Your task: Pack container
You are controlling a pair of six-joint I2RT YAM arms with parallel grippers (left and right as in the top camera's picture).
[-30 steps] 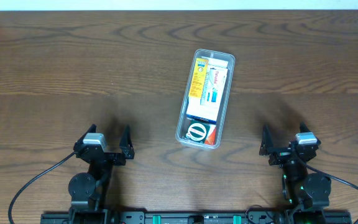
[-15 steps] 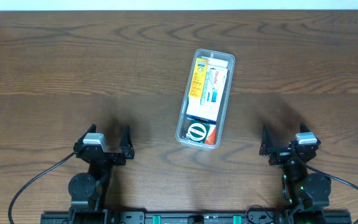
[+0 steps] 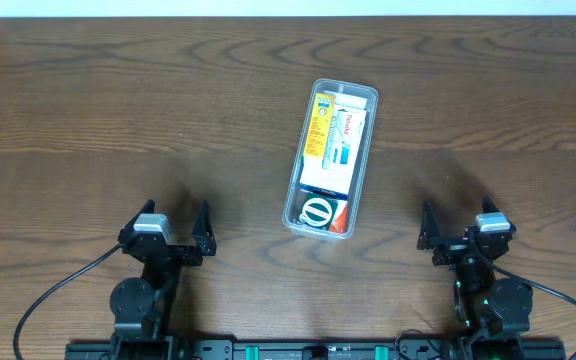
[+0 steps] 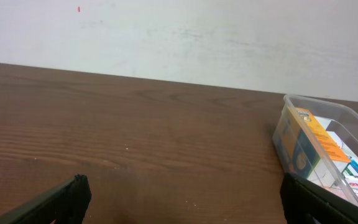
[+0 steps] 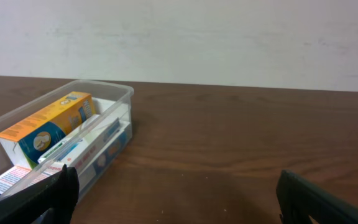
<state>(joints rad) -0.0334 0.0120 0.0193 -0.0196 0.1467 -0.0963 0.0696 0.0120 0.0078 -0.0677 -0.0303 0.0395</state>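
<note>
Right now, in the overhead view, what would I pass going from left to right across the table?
left end effector → container → right end effector

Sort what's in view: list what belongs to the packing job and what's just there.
Job: container; yellow box, white box and round-logo pack inside it; left hand, right hand, both open, empty.
Just there: wooden table, white wall.

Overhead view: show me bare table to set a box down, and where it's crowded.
Bare table lies left of the container, beyond the left hand, and right of it, beyond the right hand. The far strip is free too. Only the container itself is crowded, packed with boxes.
</note>
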